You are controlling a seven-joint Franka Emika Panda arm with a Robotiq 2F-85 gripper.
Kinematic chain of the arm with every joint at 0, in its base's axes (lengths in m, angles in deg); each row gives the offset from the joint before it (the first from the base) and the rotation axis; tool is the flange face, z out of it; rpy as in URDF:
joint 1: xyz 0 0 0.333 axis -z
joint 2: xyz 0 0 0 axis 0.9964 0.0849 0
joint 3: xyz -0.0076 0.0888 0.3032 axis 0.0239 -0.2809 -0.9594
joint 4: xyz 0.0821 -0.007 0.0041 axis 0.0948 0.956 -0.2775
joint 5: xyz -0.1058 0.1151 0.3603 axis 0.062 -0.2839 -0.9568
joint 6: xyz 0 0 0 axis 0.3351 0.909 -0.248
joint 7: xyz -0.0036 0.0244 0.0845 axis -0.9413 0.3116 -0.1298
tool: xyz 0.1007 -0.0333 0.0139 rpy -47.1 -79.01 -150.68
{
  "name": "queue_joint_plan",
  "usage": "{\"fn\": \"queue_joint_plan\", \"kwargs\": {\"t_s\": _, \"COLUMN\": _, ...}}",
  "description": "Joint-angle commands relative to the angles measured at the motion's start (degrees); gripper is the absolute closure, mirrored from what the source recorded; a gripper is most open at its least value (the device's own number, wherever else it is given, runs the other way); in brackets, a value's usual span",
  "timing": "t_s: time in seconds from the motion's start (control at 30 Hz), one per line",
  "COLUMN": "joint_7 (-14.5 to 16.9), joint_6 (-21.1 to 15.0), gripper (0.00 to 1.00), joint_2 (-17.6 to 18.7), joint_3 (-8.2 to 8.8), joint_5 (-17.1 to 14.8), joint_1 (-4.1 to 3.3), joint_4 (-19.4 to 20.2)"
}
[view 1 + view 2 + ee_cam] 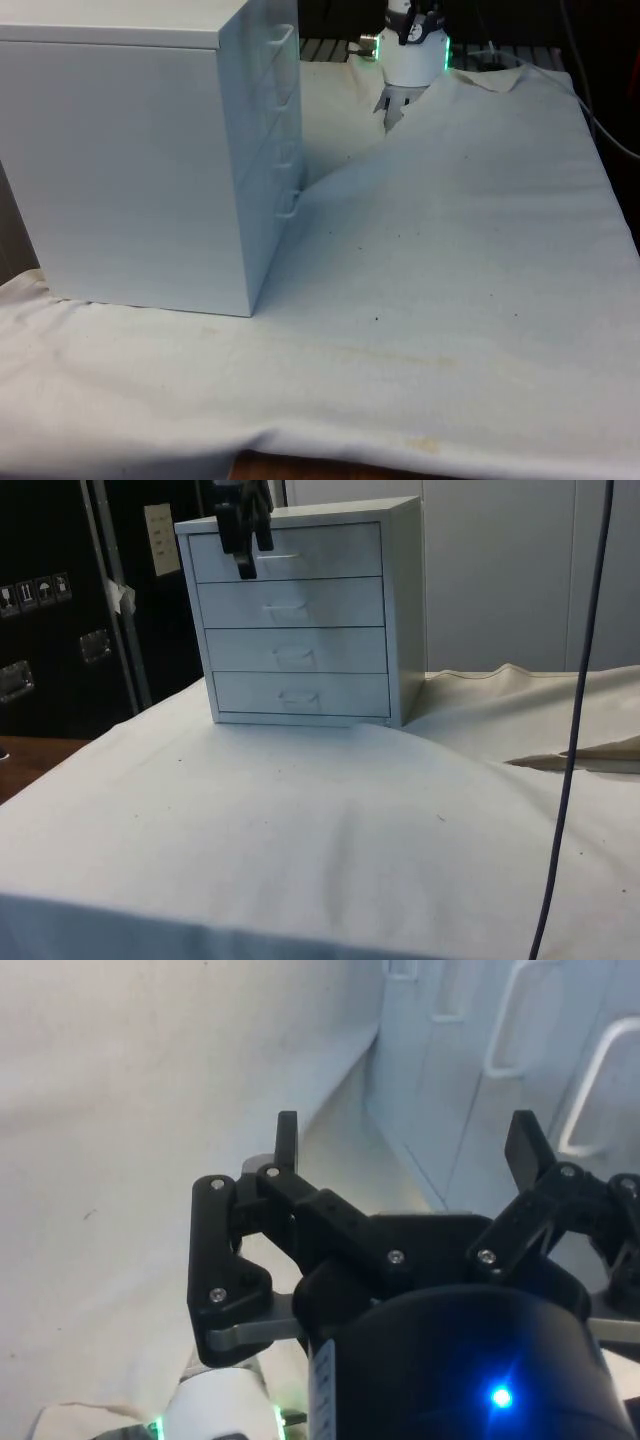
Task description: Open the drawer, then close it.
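My gripper (405, 1145) hangs in the air in front of the chest of drawers (300, 620), up at the level of its top drawer (287, 553). In the side view my black gripper (244, 525) overlaps that drawer's front near its handle (283, 556), though I cannot tell from there whether anything touches. The wrist view shows my fingers (287, 1140) spread wide apart and holding nothing, with the white drawer fronts and their looped handles just beyond the fingertips.

The chest is white, with four drawers stacked one above another, and all four fronts sit flush with the frame, so every drawer is closed. It stands on the white cloth (450, 280) that covers the table. In the front view the chest (130, 160) sits at the front view's left, turning a plain side panel to that camera, with the drawer fronts and handles facing the front view's right. The cloth is rumpled, with a raised fold running beside the chest.
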Motion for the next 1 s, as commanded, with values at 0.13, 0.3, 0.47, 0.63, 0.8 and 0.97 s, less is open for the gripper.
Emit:
{"fn": "queue_joint_plan", "kwargs": {"t_s": 0.13, "joint_7": 0.2, "joint_6": -1.1, "gripper": 0.00, "joint_2": 0.4, "joint_3": 0.34, "joint_5": 2.2, "joint_1": 0.11, "joint_4": 0.5}}
{"fn": "queue_joint_plan", "kwargs": {"t_s": 0.3, "joint_7": 0.2, "joint_6": -1.1, "gripper": 0.00, "joint_2": 1.0, "joint_3": 0.69, "joint_5": 3.9, "joint_1": 0.06, "joint_4": 0.6}}
{"fn": "queue_joint_plan", "kwargs": {"t_s": 0.47, "joint_7": -0.2, "joint_6": -1.2, "gripper": 0.00, "joint_2": 2.2, "joint_3": 0.97, "joint_5": 5.2, "joint_1": 0.17, "joint_4": 0.3}}
{"fn": "queue_joint_plan", "kwargs": {"t_s": 0.63, "joint_7": -0.9, "joint_6": -1.8, "gripper": 0.00, "joint_2": 3.1, "joint_3": 1.26, "joint_5": 5.7, "joint_1": 0.11, "joint_4": 0.2}}
{"fn": "queue_joint_plan", "kwargs": {"t_s": 0.8, "joint_7": -2.5, "joint_6": -2.5, "gripper": 0.00, "joint_2": 4.1, "joint_3": 1.43, "joint_5": 6.7, "joint_1": 0.06, "joint_4": 0.3}}
{"fn": "queue_joint_plan", "kwargs": {"t_s": 0.97, "joint_7": -3.3, "joint_6": -2.5, "gripper": 0.00, "joint_2": 4.4, "joint_3": 1.55, "joint_5": 7.4, "joint_1": 0.06, "joint_4": 0.3}}
